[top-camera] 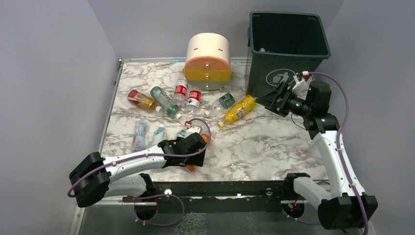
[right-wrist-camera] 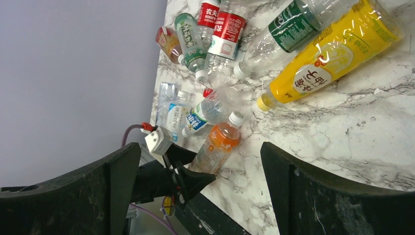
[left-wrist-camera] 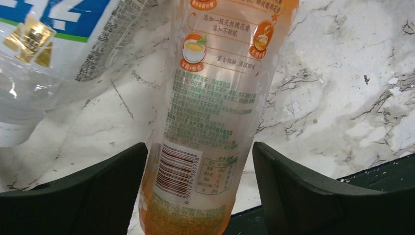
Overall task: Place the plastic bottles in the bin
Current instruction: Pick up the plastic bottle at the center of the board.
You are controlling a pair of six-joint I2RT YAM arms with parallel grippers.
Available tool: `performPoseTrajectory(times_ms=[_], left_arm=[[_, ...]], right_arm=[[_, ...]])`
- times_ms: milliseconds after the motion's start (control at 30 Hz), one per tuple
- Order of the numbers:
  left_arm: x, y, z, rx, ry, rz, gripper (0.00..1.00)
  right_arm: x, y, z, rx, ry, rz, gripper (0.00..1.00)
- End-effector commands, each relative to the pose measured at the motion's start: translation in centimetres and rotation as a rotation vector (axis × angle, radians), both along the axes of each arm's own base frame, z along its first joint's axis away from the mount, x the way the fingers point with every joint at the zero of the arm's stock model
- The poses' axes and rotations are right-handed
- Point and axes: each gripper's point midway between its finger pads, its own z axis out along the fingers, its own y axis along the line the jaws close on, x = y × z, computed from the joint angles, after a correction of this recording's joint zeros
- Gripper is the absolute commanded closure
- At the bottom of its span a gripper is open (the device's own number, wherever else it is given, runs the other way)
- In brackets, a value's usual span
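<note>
An orange bottle [left-wrist-camera: 210,117] lies on the marble table near its front edge; it also shows in the top view [top-camera: 205,138] and in the right wrist view [right-wrist-camera: 219,144]. My left gripper [left-wrist-camera: 199,147] is open and straddles the bottle's lower body, left finger against it, a small gap at the right finger; it shows in the top view [top-camera: 192,157]. My right gripper [top-camera: 271,100] is open and empty, in the air in front of the dark green bin [top-camera: 266,73]. A yellow bottle [top-camera: 238,110] and several clear bottles [top-camera: 181,90] lie mid-table.
A cream-and-orange round drawer unit [top-camera: 208,61] stands at the back, left of the bin. A blue-labelled clear bottle [left-wrist-camera: 44,44] lies just left of the orange one. Two more clear bottles [top-camera: 140,134] lie near the table's left edge. Grey walls close in both sides.
</note>
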Motion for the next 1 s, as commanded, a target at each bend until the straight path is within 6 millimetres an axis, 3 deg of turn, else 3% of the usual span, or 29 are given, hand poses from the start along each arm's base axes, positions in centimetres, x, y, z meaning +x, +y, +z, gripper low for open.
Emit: performPoseTrajectory(times_ms=[0, 400, 967], left_arm=[[-0.7, -1.1, -0.2, -0.038, 0.024, -0.004, 0.18], [-1.1, -2.3, 0.4, -0.070, 0.033, -0.031, 0.41], [-0.8, -5.8, 6.3, -0.229, -0.053, -0.107, 0.46]], right_arm=[[-0.2, 0.3, 0.6, 0.010, -0.032, 0.028, 0.04], [-0.5, 0.4, -0.3, 0.011, -0.018, 0.030, 0.04], [-0.7, 0.5, -1.5, 0.012, 0.016, 0.047, 0.04]])
